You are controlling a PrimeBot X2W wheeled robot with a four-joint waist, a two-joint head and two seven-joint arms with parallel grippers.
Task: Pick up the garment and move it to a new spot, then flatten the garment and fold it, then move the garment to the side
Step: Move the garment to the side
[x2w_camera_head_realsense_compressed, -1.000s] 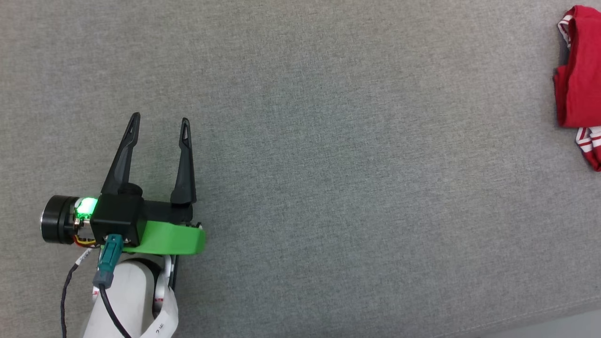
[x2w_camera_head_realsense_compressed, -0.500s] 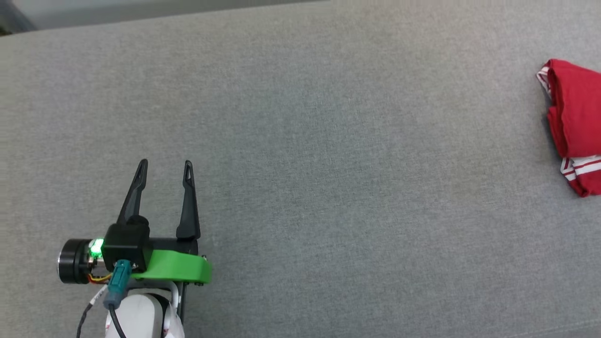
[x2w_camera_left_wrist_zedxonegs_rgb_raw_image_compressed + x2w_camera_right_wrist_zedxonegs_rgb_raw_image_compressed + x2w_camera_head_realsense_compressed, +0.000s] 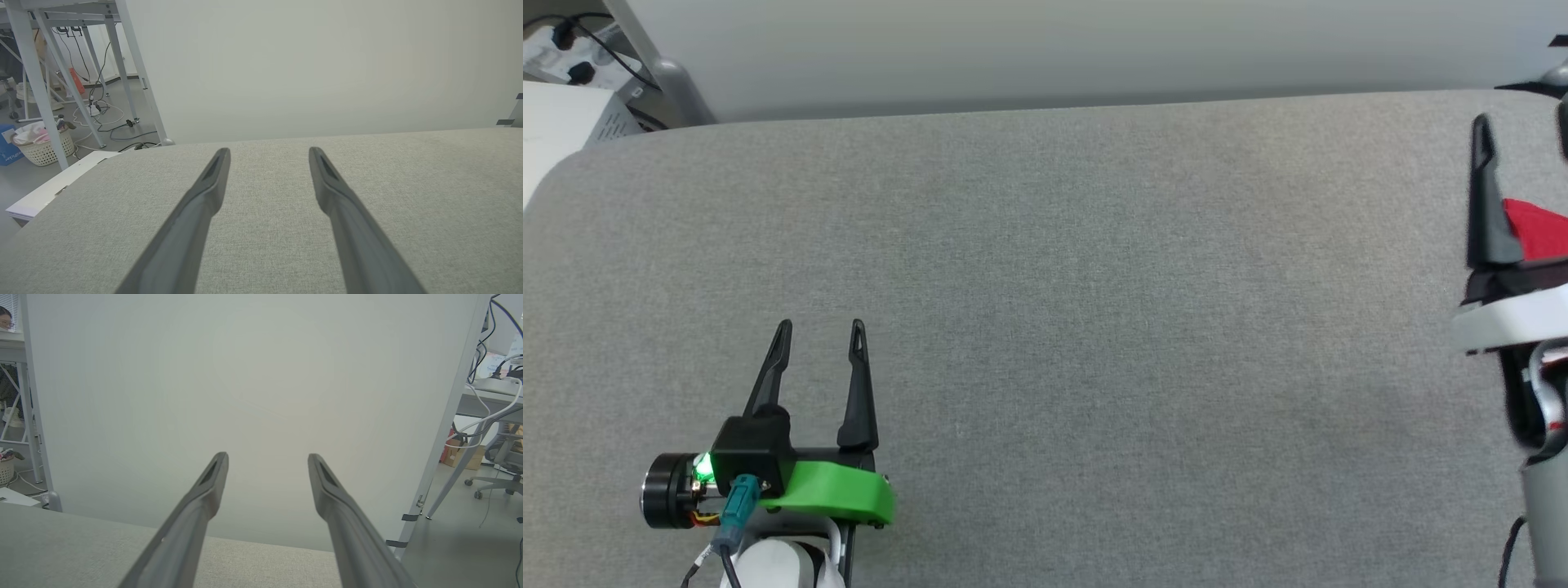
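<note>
Two claws wide open, empty: left claw (image 3: 821, 327), right claw (image 3: 1523, 135) | view tilted up, right claw now in sight | garment (image 3: 1535, 233) far right on worktop (image 3: 1094, 286), partly behind right claw | set aside, task likely done

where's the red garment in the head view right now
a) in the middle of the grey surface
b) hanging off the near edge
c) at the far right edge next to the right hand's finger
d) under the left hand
c: the red garment shows at the far right edge, right beside a dark finger of the right hand, far from the left hand.
</note>
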